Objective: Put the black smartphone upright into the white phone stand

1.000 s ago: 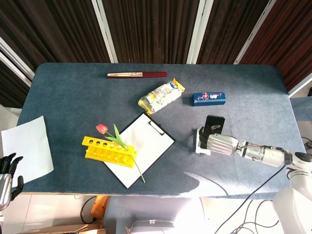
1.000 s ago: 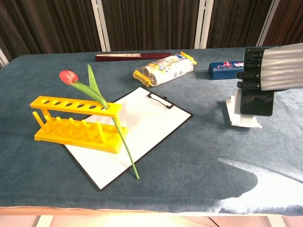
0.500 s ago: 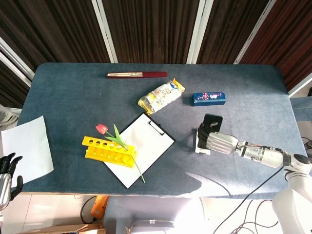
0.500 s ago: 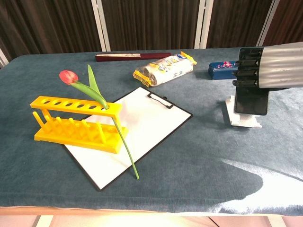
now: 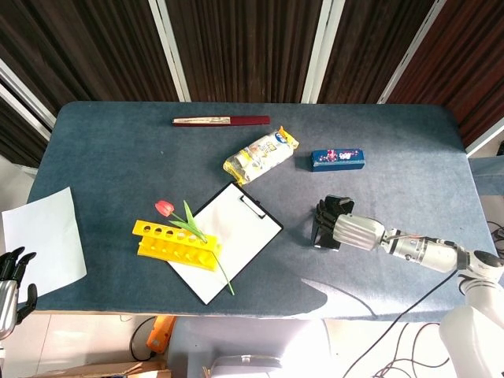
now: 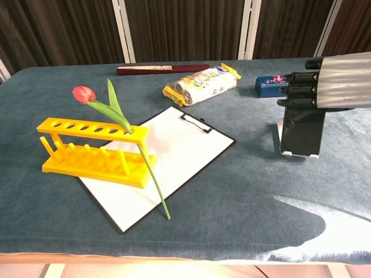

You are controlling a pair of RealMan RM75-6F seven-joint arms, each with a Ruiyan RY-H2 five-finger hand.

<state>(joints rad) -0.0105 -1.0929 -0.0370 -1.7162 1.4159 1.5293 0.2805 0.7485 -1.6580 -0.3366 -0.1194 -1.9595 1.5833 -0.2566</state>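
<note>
1. Right hand comes in from the right side of the table; its dark fingers lie across the top of the black smartphone and are opening at its upper edge, letting it go. How the thumb sits behind the phone can't be seen.
2. Smartphone stands upright, near vertical in chest view, w/ its bottom edge down in the white phone stand; only small bits of the stand show below and beside the phone. From head view the phone and stand are mostly hidden under the right hand.
3. Left hand is off the table at the lower left corner of head view, holding nothing, fingers apart and pointing up.
4. Blue box lies behind the stand, apart from it.
5. Snack pack lies near table centre; dark red flat item near the far edge.
6. Clipboard w/ white sheet sits mid-table; yellow rack overlaps its left corner, w/ a red tulip lying across it.
7. White paper hangs over the table's left edge.
</note>
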